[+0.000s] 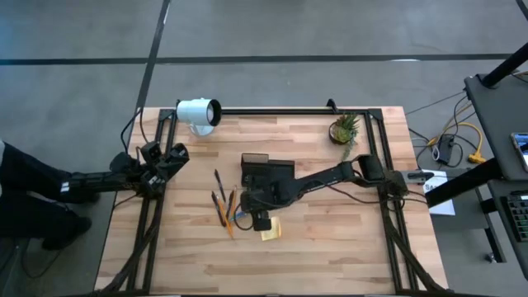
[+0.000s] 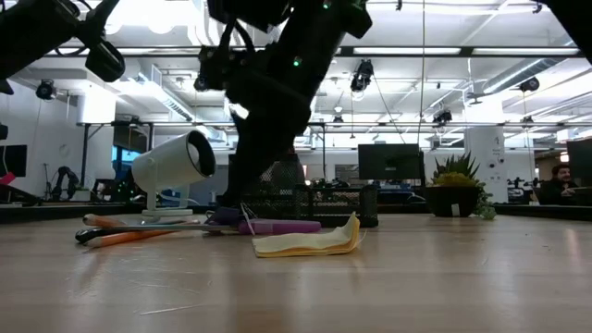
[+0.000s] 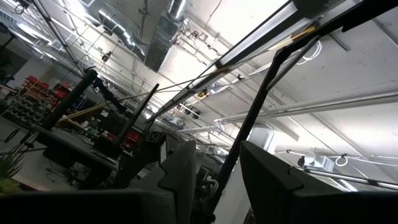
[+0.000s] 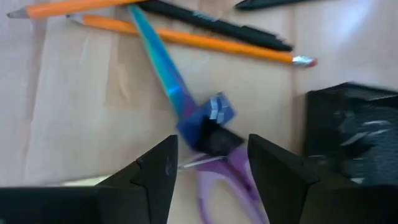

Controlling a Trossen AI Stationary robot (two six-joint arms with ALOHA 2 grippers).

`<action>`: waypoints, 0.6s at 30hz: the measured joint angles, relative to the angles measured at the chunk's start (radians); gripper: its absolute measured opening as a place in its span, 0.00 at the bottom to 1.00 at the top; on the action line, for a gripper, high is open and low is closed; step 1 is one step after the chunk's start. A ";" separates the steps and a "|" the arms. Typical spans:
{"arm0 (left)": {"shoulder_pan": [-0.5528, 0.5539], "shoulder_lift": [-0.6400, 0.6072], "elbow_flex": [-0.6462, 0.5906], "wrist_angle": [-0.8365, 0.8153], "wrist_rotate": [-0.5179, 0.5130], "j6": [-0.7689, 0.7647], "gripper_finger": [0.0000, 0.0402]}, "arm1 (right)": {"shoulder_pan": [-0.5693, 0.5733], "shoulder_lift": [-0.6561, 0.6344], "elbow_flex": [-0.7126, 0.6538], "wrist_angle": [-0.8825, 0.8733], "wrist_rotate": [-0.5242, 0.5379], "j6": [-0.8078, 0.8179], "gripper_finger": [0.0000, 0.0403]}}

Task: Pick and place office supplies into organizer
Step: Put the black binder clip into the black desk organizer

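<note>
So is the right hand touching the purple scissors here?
Cannot tell. In the right wrist view the right hand is open, its fingers on either side of the scissors, but neither contact nor gap shows plainly.

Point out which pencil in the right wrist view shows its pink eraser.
The lower orange pencil, its eraser tip nearest the organizer; the other orange pencil shows only its point.

arms [image 1: 330, 177]: dark, jointed | claw fingers [image 4: 155, 171]: black, angular | cables: black
</note>
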 joint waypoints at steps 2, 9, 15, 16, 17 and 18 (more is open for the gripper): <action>0.000 0.001 0.000 0.000 0.000 0.000 0.27 | 0.003 0.009 0.000 0.008 -0.003 0.040 0.46; 0.000 0.000 0.000 0.000 0.000 0.000 0.27 | 0.002 0.022 0.000 0.037 0.033 0.105 0.45; 0.000 0.000 0.000 0.000 0.000 0.000 0.27 | -0.002 0.022 -0.005 0.035 0.058 0.087 0.43; 0.000 0.000 0.000 0.000 0.000 0.000 0.27 | -0.005 0.021 -0.009 0.036 0.058 0.087 0.42; 0.000 0.000 0.000 0.000 0.000 0.000 0.27 | -0.007 0.021 -0.012 0.034 0.059 0.087 0.42; 0.000 0.000 0.000 0.000 0.000 0.000 0.27 | -0.011 0.022 -0.016 0.029 0.059 0.087 0.41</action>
